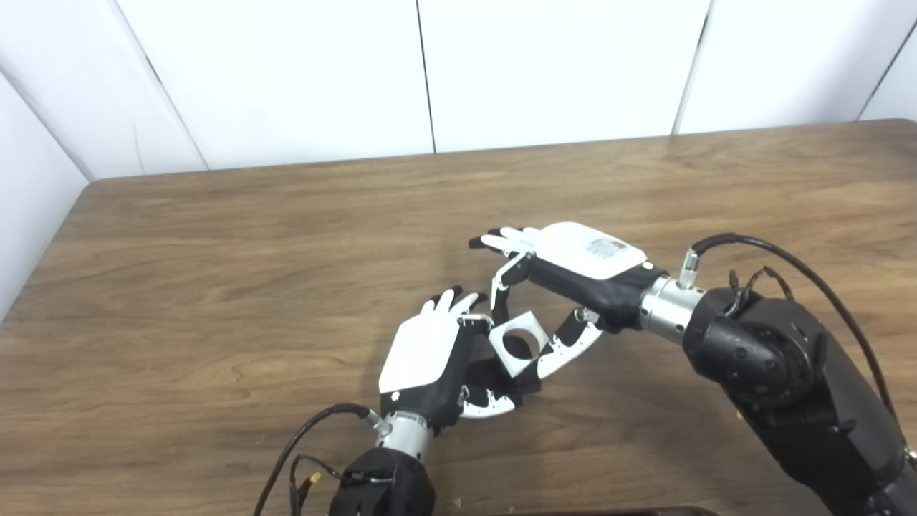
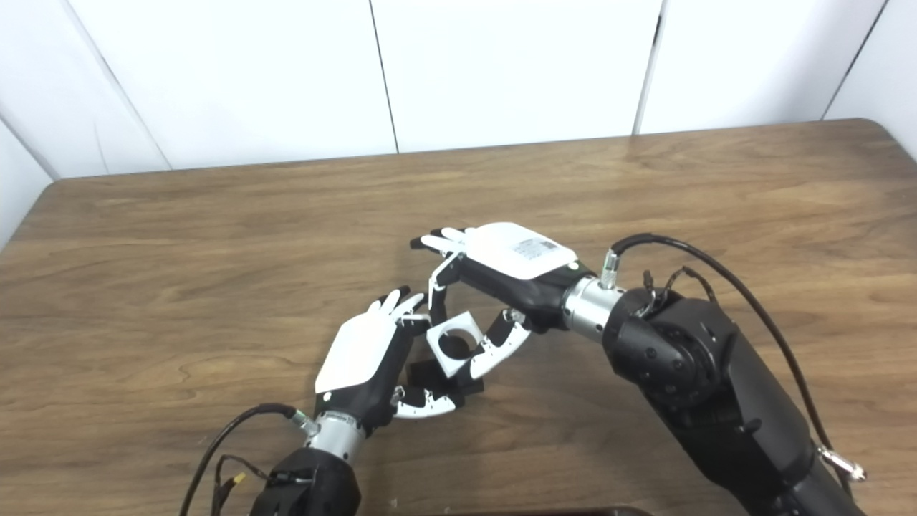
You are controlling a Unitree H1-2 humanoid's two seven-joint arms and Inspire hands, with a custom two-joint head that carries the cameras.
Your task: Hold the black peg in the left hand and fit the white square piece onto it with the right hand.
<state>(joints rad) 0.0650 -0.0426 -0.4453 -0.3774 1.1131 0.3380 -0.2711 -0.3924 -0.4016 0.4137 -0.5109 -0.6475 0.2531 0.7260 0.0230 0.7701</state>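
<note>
wooden table (image 1: 215,287) against white wall panels. nearest, the left hand (image 1: 430,362) is back-up, fingers curled around the black peg (image 1: 494,376) beneath its palm. just beyond its thumb, the white square piece (image 1: 521,342) is tilted, pinched between thumb and fingers of the right hand (image 1: 573,269), which reaches in from farther right, palm down.

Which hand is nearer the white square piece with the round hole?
Right hand: it pinches the white square piece. Left hand sits just beside it, gripping the black peg.

Left robot hand (image 1: 430,358) and right robot hand (image 1: 573,269) fingertip-close, both curled.
</note>
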